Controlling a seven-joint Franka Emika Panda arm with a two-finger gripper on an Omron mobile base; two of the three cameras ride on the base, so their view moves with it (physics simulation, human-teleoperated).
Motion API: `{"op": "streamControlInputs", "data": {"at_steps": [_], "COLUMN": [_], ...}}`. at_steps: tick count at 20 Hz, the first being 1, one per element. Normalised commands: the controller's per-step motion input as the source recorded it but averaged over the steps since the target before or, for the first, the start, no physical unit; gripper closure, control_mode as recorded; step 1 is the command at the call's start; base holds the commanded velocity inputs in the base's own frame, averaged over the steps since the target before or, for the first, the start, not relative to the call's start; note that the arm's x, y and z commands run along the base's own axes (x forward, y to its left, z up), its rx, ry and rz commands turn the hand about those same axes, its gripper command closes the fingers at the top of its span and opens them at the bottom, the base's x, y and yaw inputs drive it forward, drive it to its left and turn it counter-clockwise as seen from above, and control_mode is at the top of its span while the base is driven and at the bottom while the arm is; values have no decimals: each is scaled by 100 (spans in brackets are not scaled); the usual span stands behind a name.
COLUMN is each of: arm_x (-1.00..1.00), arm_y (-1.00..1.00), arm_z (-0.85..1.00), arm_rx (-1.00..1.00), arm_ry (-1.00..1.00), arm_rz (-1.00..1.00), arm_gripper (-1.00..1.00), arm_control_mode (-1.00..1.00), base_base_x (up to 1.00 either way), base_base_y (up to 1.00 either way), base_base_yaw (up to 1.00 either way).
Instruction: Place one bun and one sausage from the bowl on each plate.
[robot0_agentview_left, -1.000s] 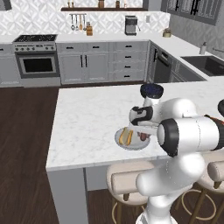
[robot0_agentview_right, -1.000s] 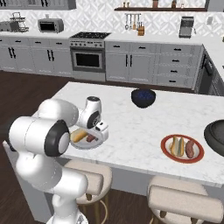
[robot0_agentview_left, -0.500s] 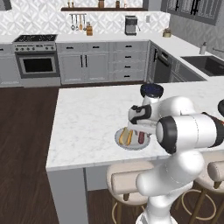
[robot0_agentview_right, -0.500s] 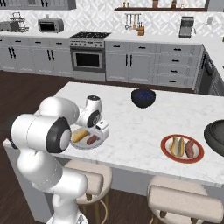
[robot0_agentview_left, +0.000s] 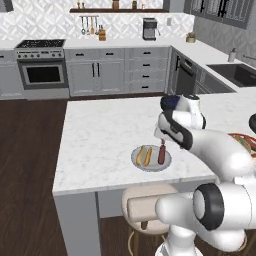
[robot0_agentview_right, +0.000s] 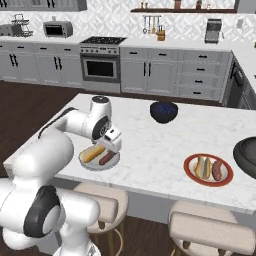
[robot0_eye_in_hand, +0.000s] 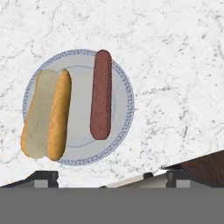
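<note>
Hand view looks straight down on the grey plate (robot0_eye_in_hand: 124, 87), which lies on the marbled surface (robot0_eye_in_hand: 175, 52). On it a bun (robot0_eye_in_hand: 46, 114) lies along one side and a sausage (robot0_eye_in_hand: 101, 94) beside it, parallel and apart, both fully on the plate. My two fingertips (robot0_eye_in_hand: 43, 178) show far apart at the bottom edge with nothing between them, so my gripper is open and empty.

In the left base view my gripper (robot0_agentview_left: 161, 137) hangs just above the sausage (robot0_agentview_left: 161, 154) on the grey plate (robot0_agentview_left: 151, 165), with the bun (robot0_agentview_left: 144, 155) next to it, near the front edge of the surface (robot0_agentview_left: 100, 135).

In the right base view my gripper (robot0_agentview_right: 112, 142) sits over the grey plate (robot0_agentview_right: 112, 163), bun (robot0_agentview_right: 93, 153) and sausage (robot0_agentview_right: 106, 158). Well apart along the surface (robot0_agentview_right: 150, 145), the red-rimmed plate (robot0_agentview_right: 188, 172) carries another bun (robot0_agentview_right: 202, 166) and sausage (robot0_agentview_right: 217, 170). The wide dark bowl (robot0_agentview_right: 246, 156) stands just beyond that plate at the frame's edge. A smaller deep bowl (robot0_agentview_right: 163, 111) with blue contents stands farther back.
</note>
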Motion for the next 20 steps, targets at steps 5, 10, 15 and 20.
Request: {"op": "streamControlInputs", "data": {"at_steps": [5, 10, 15, 20], "arm_x": [-100, -100, -91, -96], "arm_y": [-12, -25, -81, -95], "arm_z": [100, 100, 47, 10], "arm_rx": [0, -3, -3, 0], "arm_ry": [-8, -10, -2, 0], "arm_rz": [0, -1, -15, -21], "arm_gripper": [-100, -100, -100, -100], "arm_control_mode": [-100, -100, -100, -100], "base_base_x": [0, 0, 0, 0], "base_base_y": [0, 0, 0, 0], "base_base_yaw": [0, 0, 0, 0]}}
